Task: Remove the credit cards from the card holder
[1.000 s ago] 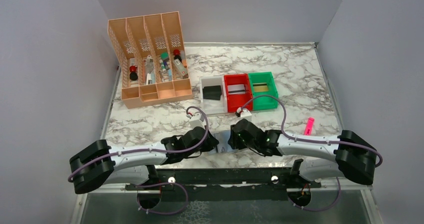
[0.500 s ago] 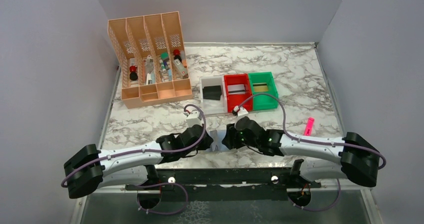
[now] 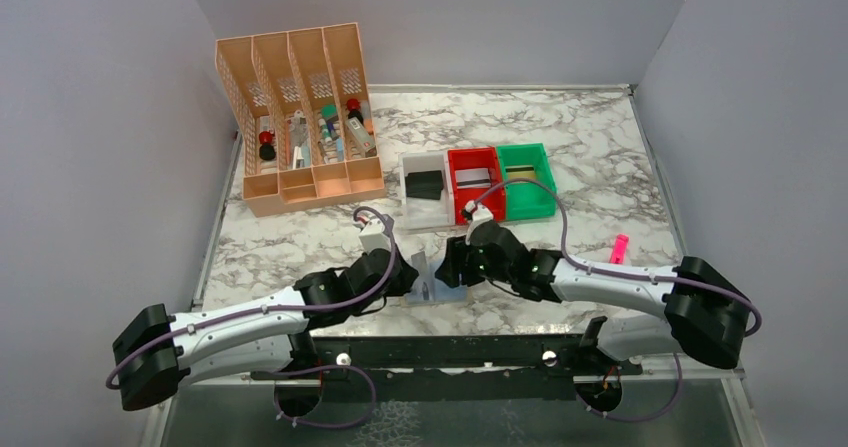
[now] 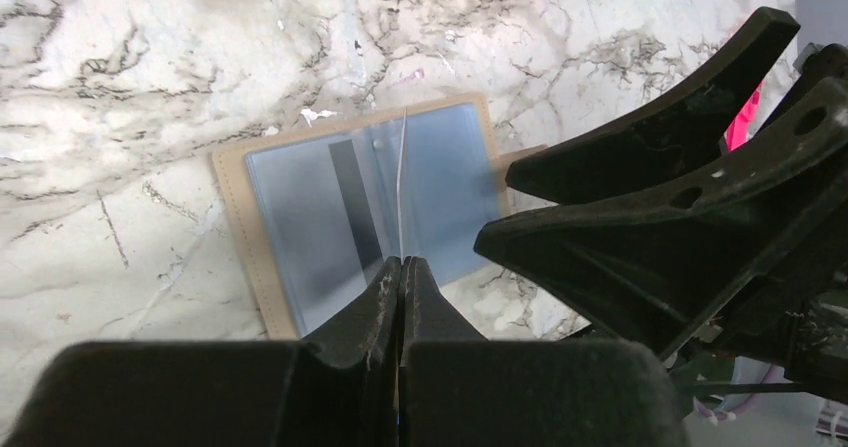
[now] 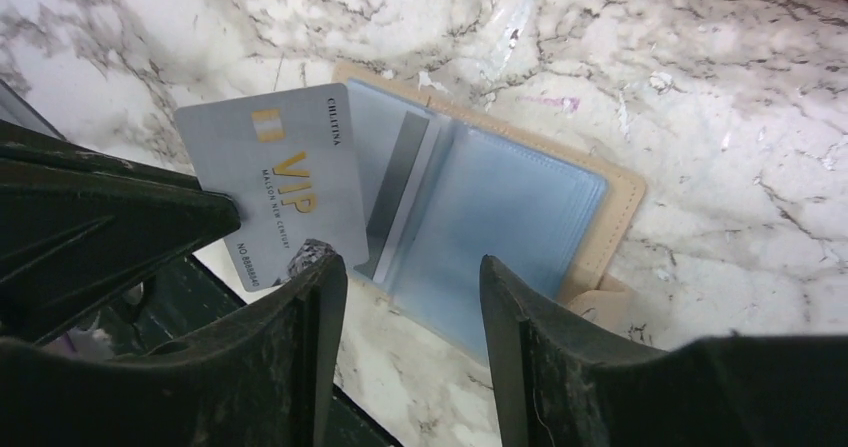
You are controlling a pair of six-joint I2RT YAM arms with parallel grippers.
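The left gripper point(image 4: 401, 272) clamps the nine-o'clock edge of the seemingly stiff, slick silvery grey plastic card point(image 5: 272, 182); the right gripper point(image 5: 410, 272) gapes above the tan leather card holder point(image 5: 500, 217).

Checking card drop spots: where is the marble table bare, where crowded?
Bare: the marble table behind and right of the green plastic bin; the strip between the tall orange desk organiser and the left arm. Crowded: near centre, left fingers pinching a silvery credit card, right fingers, and the open tan card holder.
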